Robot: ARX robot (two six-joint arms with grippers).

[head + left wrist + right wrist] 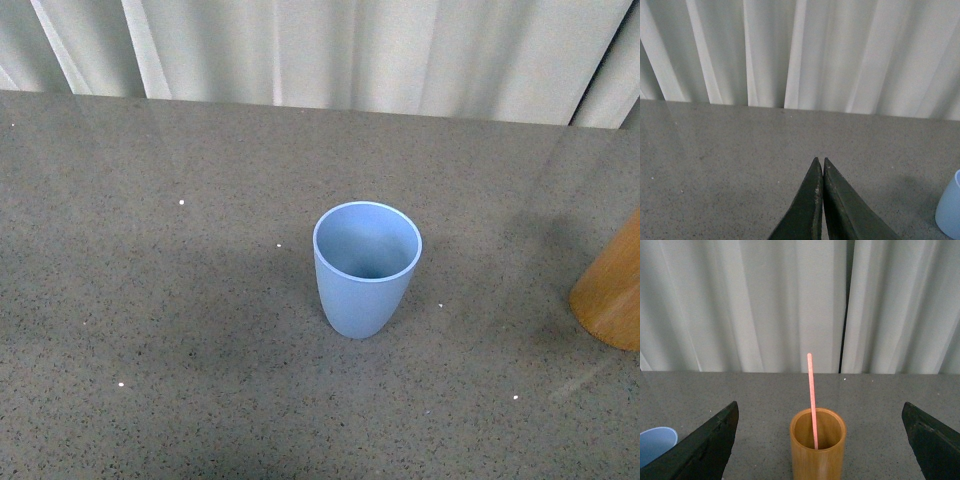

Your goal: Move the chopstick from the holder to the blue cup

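The chopstick (812, 400) stood leaning in the holder (818, 450), which was seen between the widely spread right fingers (710, 445). The left fingers (807, 210) were pressed together, empty. An off-centre closing could probably tip the holder, or the thin stick could slip out.

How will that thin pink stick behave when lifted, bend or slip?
The chopstick looks straight, so probably stiff. Thin and smooth, it may swivel or slip when pinched. Standing loose in the holder, it likely lifts out easily.
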